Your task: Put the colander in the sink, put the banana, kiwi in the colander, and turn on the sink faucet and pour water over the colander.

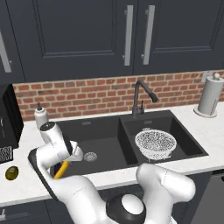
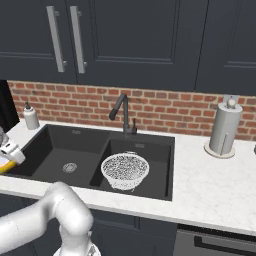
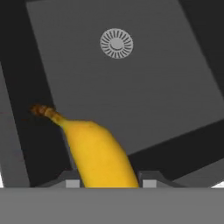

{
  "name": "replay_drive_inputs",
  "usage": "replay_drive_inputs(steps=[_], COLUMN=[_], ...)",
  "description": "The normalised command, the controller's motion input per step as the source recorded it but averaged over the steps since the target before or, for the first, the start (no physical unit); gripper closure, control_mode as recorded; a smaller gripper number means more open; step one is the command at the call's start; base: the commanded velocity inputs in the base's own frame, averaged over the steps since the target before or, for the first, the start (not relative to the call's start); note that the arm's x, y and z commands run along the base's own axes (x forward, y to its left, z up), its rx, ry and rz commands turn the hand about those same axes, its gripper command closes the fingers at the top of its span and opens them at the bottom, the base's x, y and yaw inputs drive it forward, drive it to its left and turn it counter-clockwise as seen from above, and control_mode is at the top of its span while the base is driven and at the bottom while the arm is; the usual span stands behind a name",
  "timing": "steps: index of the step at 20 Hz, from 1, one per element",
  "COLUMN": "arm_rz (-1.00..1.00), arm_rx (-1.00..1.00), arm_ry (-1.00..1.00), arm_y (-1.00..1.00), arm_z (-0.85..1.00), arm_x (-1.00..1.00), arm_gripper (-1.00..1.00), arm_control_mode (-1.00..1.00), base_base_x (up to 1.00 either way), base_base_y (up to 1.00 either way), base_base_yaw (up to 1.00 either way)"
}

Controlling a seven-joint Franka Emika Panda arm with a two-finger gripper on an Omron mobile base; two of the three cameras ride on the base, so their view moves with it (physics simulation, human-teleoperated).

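Note:
The white speckled colander (image 1: pixel 155 143) (image 2: pixel 125 171) sits in the smaller, right-hand basin of the black sink (image 1: pixel 107 131) (image 2: pixel 55 145). My gripper (image 1: pixel 66 162) (image 3: pixel 110 181) is shut on the yellow banana (image 1: pixel 61 170) (image 2: pixel 4 165) (image 3: pixel 98 151) and holds it above the front left of the larger basin, to the left of its silver drain (image 3: pixel 116 43). On the counter to the left of the sink lies the dark olive kiwi (image 1: pixel 12 173). The black faucet (image 1: pixel 140 96) (image 2: pixel 122 112) stands behind the divider, with its spout angled toward the colander's basin.
A white soap dispenser (image 1: pixel 40 116) (image 2: pixel 31 117) stands at the sink's back left corner. A paper towel roll (image 1: pixel 209 95) (image 2: pixel 224 129) stands on the right counter. A dark appliance (image 1: pixel 8 118) sits at the far left. My own arm crosses the sink's front edge.

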Motion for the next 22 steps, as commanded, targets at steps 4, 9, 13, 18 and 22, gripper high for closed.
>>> replay_drive_inputs(steps=[4, 9, 13, 18, 22], arm_rz=[-0.08, -0.07, -0.05, -0.04, -0.01], arm_rx=[0.00, 0.07, 0.09, 0.04, 0.00], arm_ry=[-0.03, 0.00, 0.00, 0.00, -0.02], arm_y=[-1.00, -1.00, -1.00, -1.00, -1.00], arm_z=[0.45, 0.54, 0.47, 0.35, 0.21], arm_x=[-0.10, 0.00, 0.00, 0.00, -0.08], arm_gripper=[1.00, 1.00, 1.00, 1.00, 1.00], arm_control_mode=[-1.00, -1.00, -1.00, -1.00, -1.00], base_base_x=[0.00, 0.00, 0.00, 0.00, 0.00], base_base_y=[0.00, 0.00, 0.00, 0.00, 0.00], base_base_yaw=[0.00, 0.00, 0.00, 0.00, 0.00])
